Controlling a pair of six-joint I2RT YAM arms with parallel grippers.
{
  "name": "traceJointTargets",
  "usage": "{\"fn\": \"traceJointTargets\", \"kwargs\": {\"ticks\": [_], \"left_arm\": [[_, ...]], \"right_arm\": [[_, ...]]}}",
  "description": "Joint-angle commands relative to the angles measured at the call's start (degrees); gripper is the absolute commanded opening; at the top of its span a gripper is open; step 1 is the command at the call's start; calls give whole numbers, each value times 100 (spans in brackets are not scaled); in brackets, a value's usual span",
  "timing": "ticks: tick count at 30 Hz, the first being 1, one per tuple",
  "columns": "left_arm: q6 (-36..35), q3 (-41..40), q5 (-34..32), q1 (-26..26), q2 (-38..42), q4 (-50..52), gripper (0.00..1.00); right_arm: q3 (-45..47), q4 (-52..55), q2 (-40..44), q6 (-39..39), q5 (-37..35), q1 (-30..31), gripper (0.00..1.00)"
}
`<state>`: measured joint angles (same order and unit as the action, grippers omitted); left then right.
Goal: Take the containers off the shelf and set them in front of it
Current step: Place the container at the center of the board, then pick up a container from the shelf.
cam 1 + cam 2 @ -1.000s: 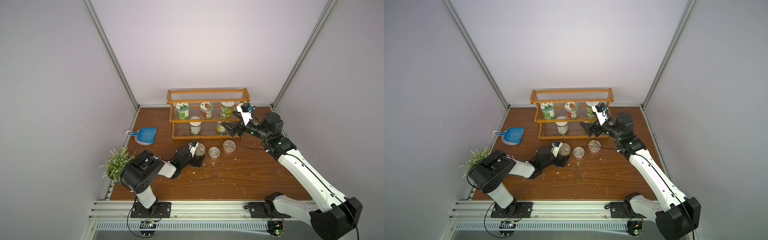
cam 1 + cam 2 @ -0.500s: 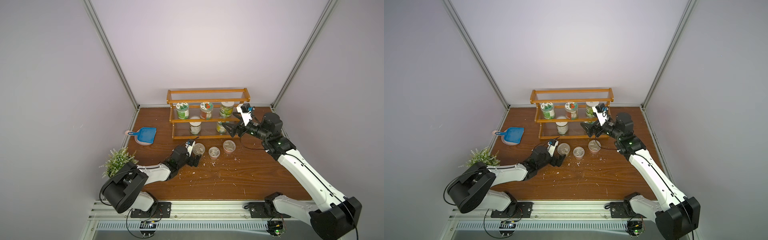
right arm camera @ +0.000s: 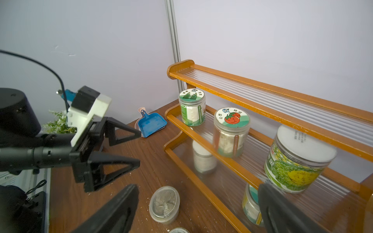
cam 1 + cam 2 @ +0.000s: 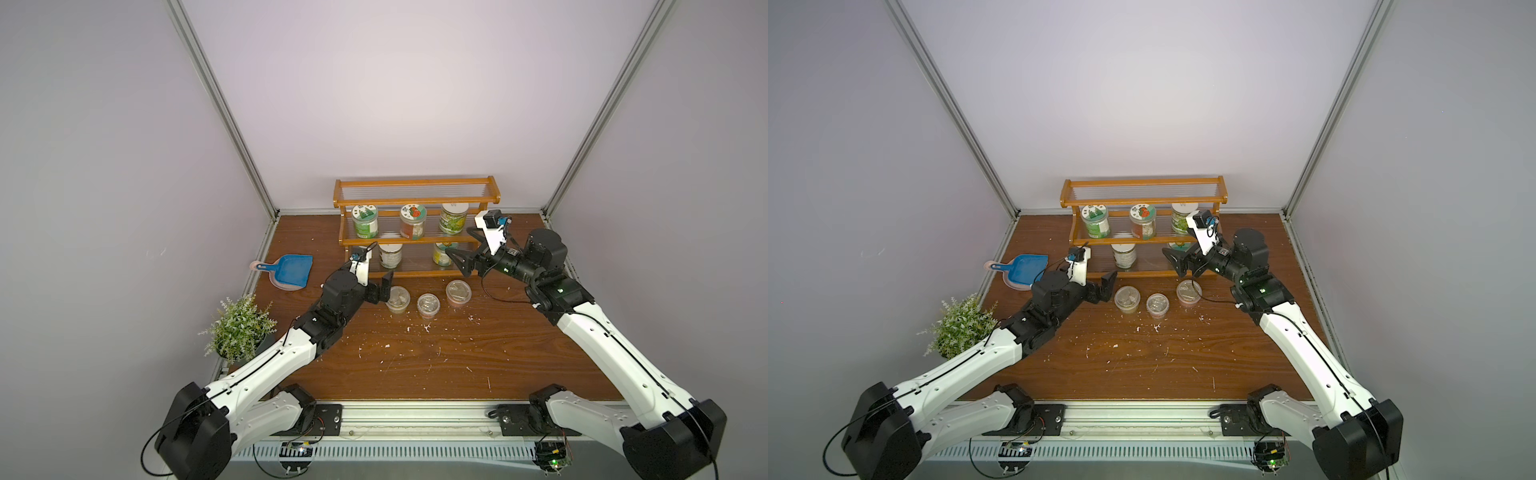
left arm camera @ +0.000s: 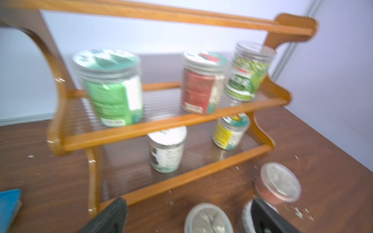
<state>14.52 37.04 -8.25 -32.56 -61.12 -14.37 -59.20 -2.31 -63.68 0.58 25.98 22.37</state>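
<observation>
While five jars (image 4: 365, 222) are sitting on the shelf (image 4: 415, 193), three cups (image 4: 428, 303) are standing in front of it, left gripper (image 4: 382, 289) gaping empty beside them, right gripper (image 4: 456, 262) gaping empty by the shelf

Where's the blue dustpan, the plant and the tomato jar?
blue dustpan (image 4: 294, 269): in a top view, middle of its scoop.
plant (image 4: 239, 328): in a top view, its leaves.
tomato jar (image 3: 232, 118): right wrist view, its pictured lid.

Even, diffuse lighting is provided; the shelf (image 5: 141, 129) is motion-blurred in the left wrist view only.
</observation>
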Motion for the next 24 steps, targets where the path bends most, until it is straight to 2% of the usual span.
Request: {"fn": "traceJointTargets", "kwargs": {"ticks": [1,9,14,24], "left_arm": [[-243,105,-498,320,-263,-394,99],[-450,655,-427,848,-1448,-1525,99],[-546,1265,-165,990,-2102,-1659,99],[-547,1979,-199,1159,-2969,-1625,99]], "right_arm": [[-40,-220,127,124,160,-31,99],[-57,-196,223,127,193,-31,99],[-39,-175,294,83,152,-31,99],[-23,-197,290,83,206,-31,99]]}}
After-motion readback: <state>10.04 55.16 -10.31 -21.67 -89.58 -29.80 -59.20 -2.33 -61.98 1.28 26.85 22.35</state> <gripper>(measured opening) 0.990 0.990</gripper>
